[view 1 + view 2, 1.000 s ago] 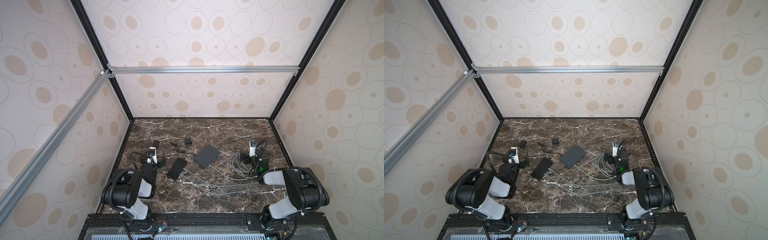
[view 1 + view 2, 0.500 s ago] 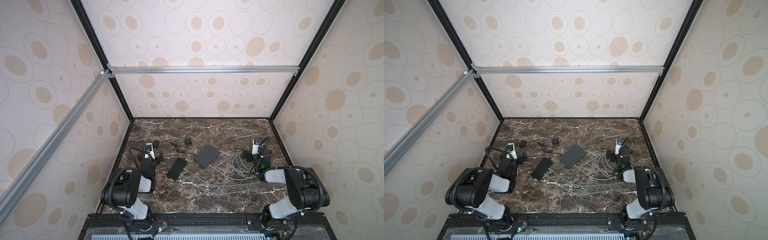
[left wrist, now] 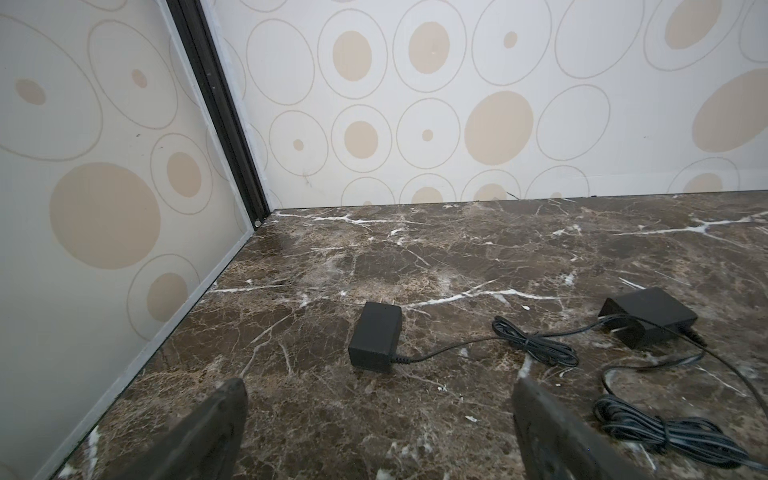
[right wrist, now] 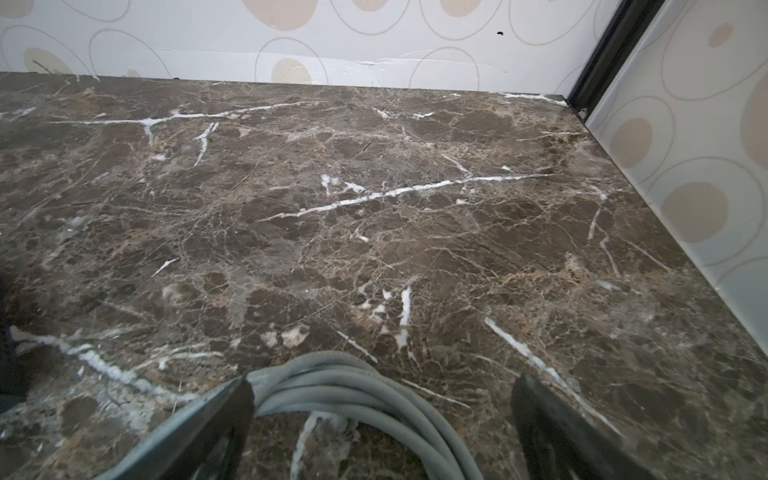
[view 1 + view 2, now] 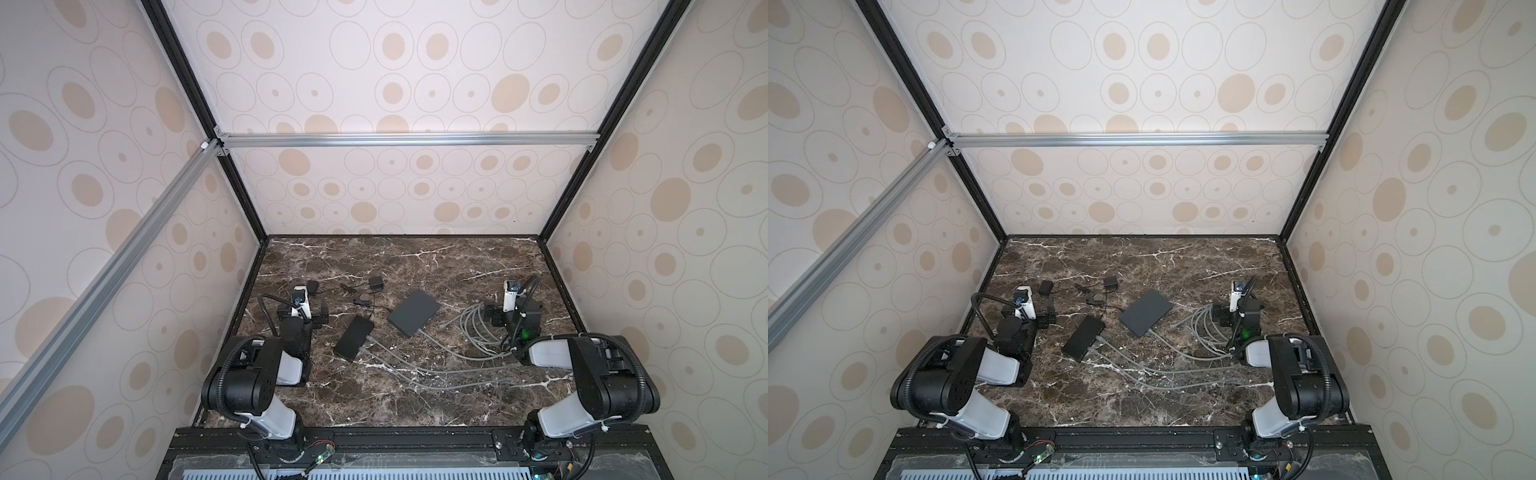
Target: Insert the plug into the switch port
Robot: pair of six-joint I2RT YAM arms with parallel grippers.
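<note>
Change: over the last second both arms have lifted a little and swung toward the far wall. The boxes, cables and adapters lie just where they were.
Meaning: this reads as an opening move. Nothing is grasped and the plug has not been approached, so the whole insertion is still to do.
Left hand (image 3: 378, 384): fingers apart and empty, hovering over the worktop (image 5: 415, 262) just short of the near adapter (image 3: 376, 336).
Right hand (image 4: 382, 382): fingers apart, clamped on nothing. The cable loop (image 4: 332, 374) lies below and between them; whether it touches a finger cannot be told.
Plug (image 5: 444, 325): a loose grey cable end on the worktop, between the grey box (image 5: 413, 318) and the right hand. It is probably the one to insert, though it is too small to be sure.
Boxes: two. The flat grey box has one cable at its near edge. The narrower black box (image 5: 353, 337) has what look like three. Either could be the switch, and the ports are too small to see.
Adapters: two, both black, the near one and the far adapter (image 3: 648, 316). Each trails a thin cord with a tied bundle.
Grey cables: at least four; the coil is too tangled for an exact count.
</note>
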